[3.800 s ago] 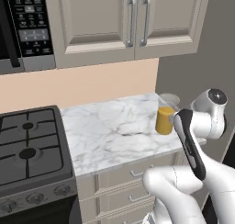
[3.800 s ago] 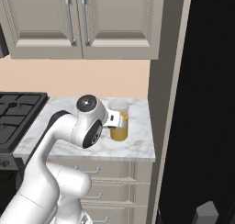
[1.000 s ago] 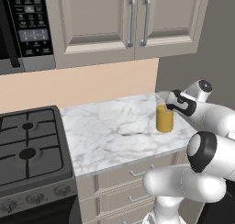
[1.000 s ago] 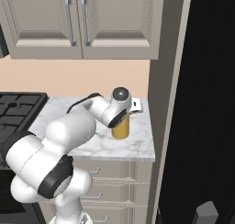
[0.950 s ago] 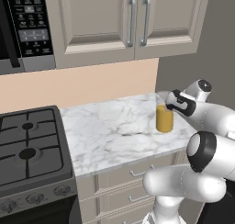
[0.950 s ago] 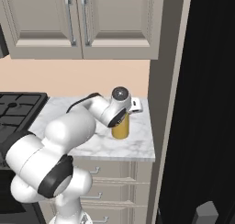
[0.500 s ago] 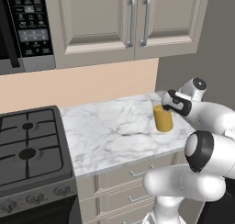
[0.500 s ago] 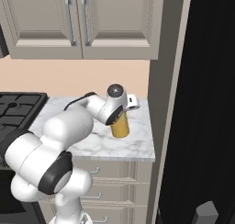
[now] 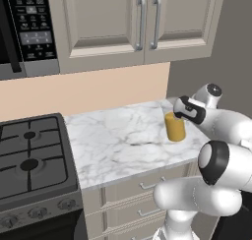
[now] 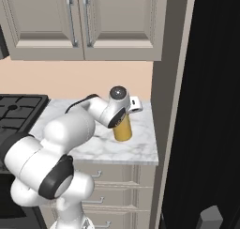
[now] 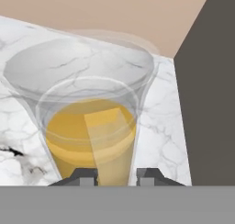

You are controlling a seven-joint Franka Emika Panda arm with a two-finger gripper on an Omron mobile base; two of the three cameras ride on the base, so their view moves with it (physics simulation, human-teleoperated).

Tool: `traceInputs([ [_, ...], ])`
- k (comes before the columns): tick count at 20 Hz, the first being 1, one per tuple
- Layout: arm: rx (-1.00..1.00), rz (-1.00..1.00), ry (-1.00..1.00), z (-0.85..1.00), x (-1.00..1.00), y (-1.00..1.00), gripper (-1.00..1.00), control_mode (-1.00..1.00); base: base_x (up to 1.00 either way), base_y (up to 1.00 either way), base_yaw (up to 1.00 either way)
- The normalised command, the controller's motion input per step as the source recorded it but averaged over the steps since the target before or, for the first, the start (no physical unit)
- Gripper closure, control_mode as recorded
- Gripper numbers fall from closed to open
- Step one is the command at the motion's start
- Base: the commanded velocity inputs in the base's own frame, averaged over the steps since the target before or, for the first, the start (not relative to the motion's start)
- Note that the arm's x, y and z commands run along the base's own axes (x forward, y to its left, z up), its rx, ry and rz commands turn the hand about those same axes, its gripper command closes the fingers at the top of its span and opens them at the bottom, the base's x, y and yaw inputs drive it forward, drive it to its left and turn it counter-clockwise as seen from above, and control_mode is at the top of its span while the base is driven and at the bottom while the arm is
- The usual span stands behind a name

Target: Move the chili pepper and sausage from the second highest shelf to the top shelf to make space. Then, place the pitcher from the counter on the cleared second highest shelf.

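Here, at far left of the left base view, a black stove [image 9: 29, 160] sits beside the white marble bench [image 9: 123, 140], which runs rightward to a tall grey panel. Near the bench's right end stands the pitcher [image 9: 174, 127], tilted with its top to the left, clear-walled and part full of orange-yellow liquid. Just right of it the white arm bends back, bringing the gripper [image 9: 185, 114] up against the pitcher's upper part. In the right base view the pitcher [image 10: 123, 128] stands close to the bench's [image 10: 136, 150] right edge, with the wrist leaning over it.

In the hand view the pitcher [image 11: 87, 122] looms large and close, and two dark fingers [image 11: 151, 174] rise at the bottom, apart, with the pitcher's handle showing between them. They look spread, not gripping, though contact cannot be told for sure.

The likely risks: closing too high on the flared, tapered wall could let the pitcher slip or tip, spilling liquid; a sideways nudge could push it toward the near edge
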Motion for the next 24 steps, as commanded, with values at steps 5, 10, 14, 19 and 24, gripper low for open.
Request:
traceInputs([
  [5,0.00,0.00,-0.07,0.00,-0.24,0.19,1.00,-1.00,0.00,0.00,0.00],
  [10,0.00,0.00,-0.20,0.15,-0.40,0.40,1.00,-1.00,0.00,0.00,0.00],
  [14,0.00,-0.02,-0.17,0.42,-0.41,0.42,1.00,-1.00,0.00,0.00,0.00],
  [19,0.00,-0.06,-0.12,0.46,-0.33,0.32,1.00,-1.00,0.00,0.00,0.00],
  [24,0.01,-0.07,-0.14,0.59,-0.22,0.36,1.00,-1.00,0.00,0.00,0.00],
])
